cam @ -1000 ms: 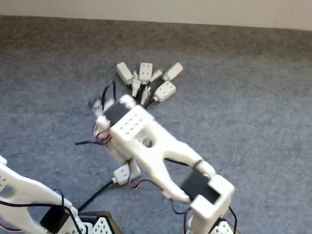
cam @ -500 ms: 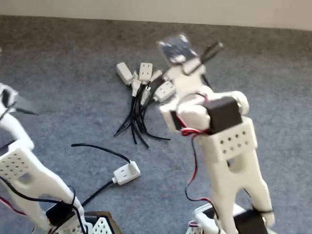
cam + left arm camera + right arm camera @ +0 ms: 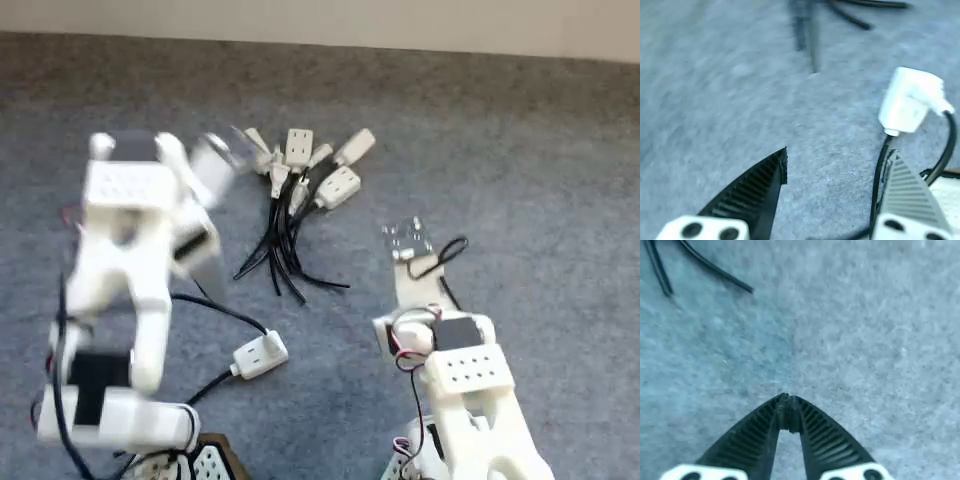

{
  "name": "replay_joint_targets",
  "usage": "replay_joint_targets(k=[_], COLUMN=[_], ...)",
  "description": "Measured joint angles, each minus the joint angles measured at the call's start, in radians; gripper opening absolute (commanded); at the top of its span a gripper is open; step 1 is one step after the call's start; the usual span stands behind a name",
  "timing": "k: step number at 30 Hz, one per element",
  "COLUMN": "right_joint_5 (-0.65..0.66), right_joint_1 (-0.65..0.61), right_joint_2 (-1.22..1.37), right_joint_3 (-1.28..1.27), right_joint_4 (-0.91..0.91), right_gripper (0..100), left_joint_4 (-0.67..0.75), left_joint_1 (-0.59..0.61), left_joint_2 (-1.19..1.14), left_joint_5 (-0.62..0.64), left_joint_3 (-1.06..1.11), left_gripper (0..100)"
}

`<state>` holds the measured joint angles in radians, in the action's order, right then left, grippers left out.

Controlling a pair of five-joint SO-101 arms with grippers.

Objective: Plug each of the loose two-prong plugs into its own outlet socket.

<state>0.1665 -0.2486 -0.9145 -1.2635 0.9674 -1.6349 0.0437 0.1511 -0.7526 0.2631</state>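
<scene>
On the grey carpet, far side from the arm bases: a fan of white plugs and sockets, heads pointing away from the arms, black cables trailing back toward them. Nearer the bases: one white outlet socket with a plug already in it, long axis diagonal, cable end toward the left arm's base. Left gripper: fingers spread wide, holding nothing, the white socket with a plug in it just beyond its grey finger. Right gripper: tips pressed together, empty, above carpet.

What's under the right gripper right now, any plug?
No plug. Bare grey carpet lies under the shut right gripper, and loose black cord ends lie apart from it. The patch directly beneath the gripper itself is bare.
</scene>
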Motion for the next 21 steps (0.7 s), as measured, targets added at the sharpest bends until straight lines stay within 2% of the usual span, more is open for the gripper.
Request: replay_joint_targets(k=[3, 7, 11, 21], right_joint_5=[0.009, 0.015, 0.015, 0.015], right_joint_1=[0.017, 0.012, -0.002, -0.008], right_joint_2=[-0.015, -0.018, -0.021, -0.026], right_joint_3=[-0.025, -0.077, -0.089, -0.089], right_joint_4=[-0.037, -0.061, -0.063, -0.063], right_gripper=[0.5, 0.5, 0.5, 0.5], left_joint_4=[0.157, 0.361, 0.486, 0.655], left_joint_1=[-0.071, -0.163, -0.207, -0.285], left_joint_2=[0.166, 0.242, 0.25, 0.269], left_joint_5=[-0.021, -0.025, -0.025, -0.008], left_joint_3=[0.272, 0.534, 0.64, 0.809], left_gripper=[31, 31, 31, 31])
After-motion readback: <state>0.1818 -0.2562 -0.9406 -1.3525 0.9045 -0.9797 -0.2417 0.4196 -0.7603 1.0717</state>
